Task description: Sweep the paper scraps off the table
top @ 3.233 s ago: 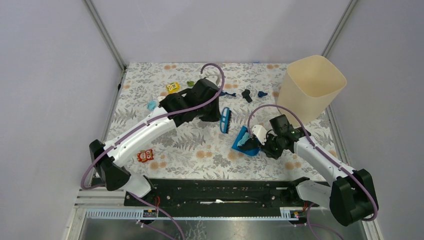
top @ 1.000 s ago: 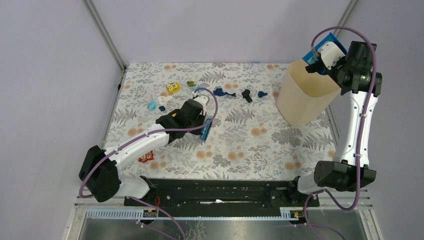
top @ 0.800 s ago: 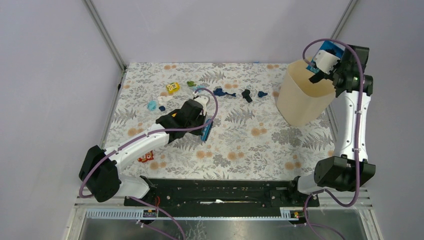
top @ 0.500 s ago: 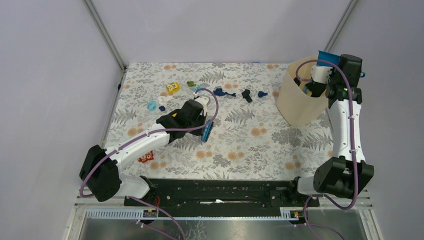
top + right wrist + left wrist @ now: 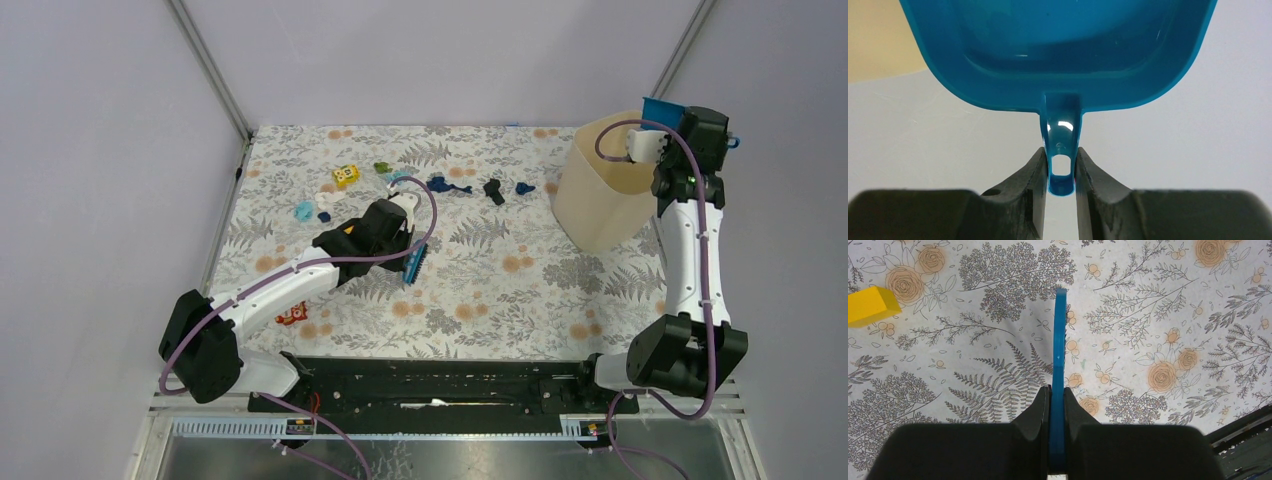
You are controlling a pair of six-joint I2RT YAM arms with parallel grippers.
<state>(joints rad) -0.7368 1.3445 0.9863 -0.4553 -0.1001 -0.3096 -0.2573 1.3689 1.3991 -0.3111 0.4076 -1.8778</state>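
— Where are the paper scraps (image 5: 437, 183) found?

— They are scattered over the upper part of the surface (image 5: 500, 290) in the top view. Navy and black bits are strung in a row left of the cream bin (image 5: 600, 200). A green bit is seen just right of the yellow cube (image 5: 346, 176), and a light blue and a navy bit lie below that cube, further left.

— How are the left jaws set?

— The left jaws are closed on the handle of a blue brush (image 5: 1060, 350), shown edge-on in the left wrist view. From above it is held left of centre, below the scraps. Whether the surface is touched cannot be told.

— And the right jaws?

— The right jaws are clamped on the looped handle of a blue dustpan (image 5: 1058, 55), which is held at the bin's far rim, in the upper right of the frame. A red toy (image 5: 291, 314) is seen at lower left, beside the left arm (image 5: 270, 295).
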